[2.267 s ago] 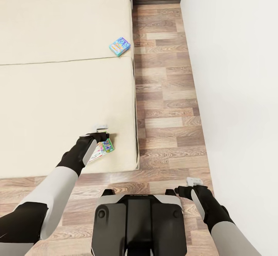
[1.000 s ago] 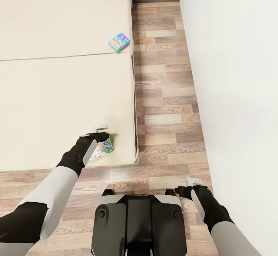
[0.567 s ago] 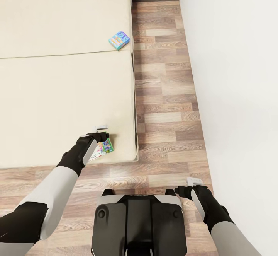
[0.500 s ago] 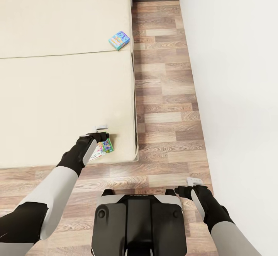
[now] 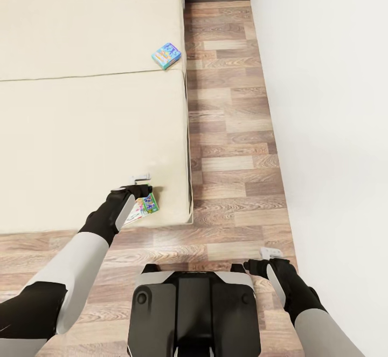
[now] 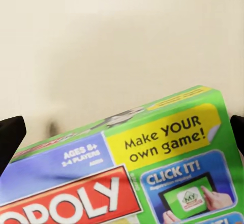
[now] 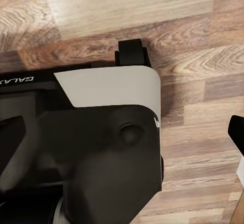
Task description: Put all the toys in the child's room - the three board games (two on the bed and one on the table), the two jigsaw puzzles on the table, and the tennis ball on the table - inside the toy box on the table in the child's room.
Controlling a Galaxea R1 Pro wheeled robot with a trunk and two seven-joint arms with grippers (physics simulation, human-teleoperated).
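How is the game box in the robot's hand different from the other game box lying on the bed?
The green game box is held in the left gripper at the near end of the bed; the blue game box lies free, farther up near the bed's right edge. The green one has a green and yellow cover, and the blue one is mostly blue. The green one is tilted, and the blue one lies flat. Both are colourful flat boxes.

Left arm reaches forward at lower left of the head view, left gripper clamped on the green board game, its fingers at both box edges. Right arm bent low at lower right, right gripper beside the robot base, jaws spread, holding nothing.
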